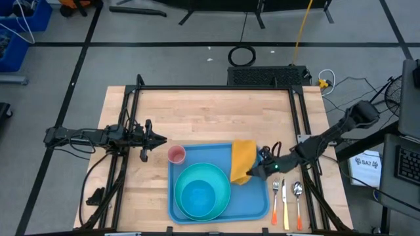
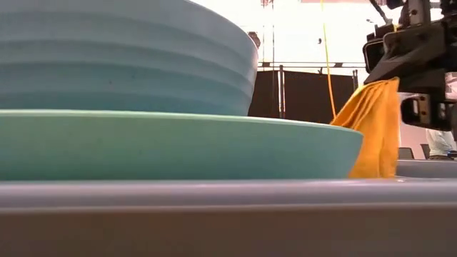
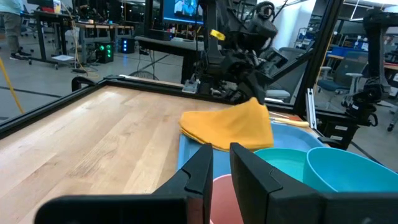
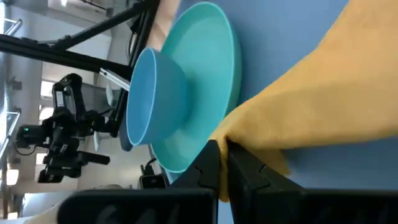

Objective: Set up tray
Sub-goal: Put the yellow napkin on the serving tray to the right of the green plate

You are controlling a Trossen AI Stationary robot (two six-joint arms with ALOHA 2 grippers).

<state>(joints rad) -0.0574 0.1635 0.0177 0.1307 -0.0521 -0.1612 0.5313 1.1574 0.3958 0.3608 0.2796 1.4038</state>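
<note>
Tray (image 1: 256,208) half-hidden under plate (image 1: 202,190); right gripper (image 1: 252,172) clamps napkin (image 1: 241,159), left gripper (image 1: 155,139) slightly parted.

We see a round turquoise plate (image 1: 202,190) at the centre of the scene, with a deeper blue bowl (image 1: 197,195) sitting in it. At its 2 o'clock a yellow-orange cloth napkin (image 1: 241,161) hangs bunched and partly lifted. A small pink cup (image 1: 176,155) stands at the plate's 11 o'clock. At 3 o'clock, on the pale wooden tabletop (image 1: 210,118), lie an orange-handled fork (image 1: 277,194), a yellow-handled knife (image 1: 285,203) and an orange-handled spoon (image 1: 298,196) side by side.
</note>
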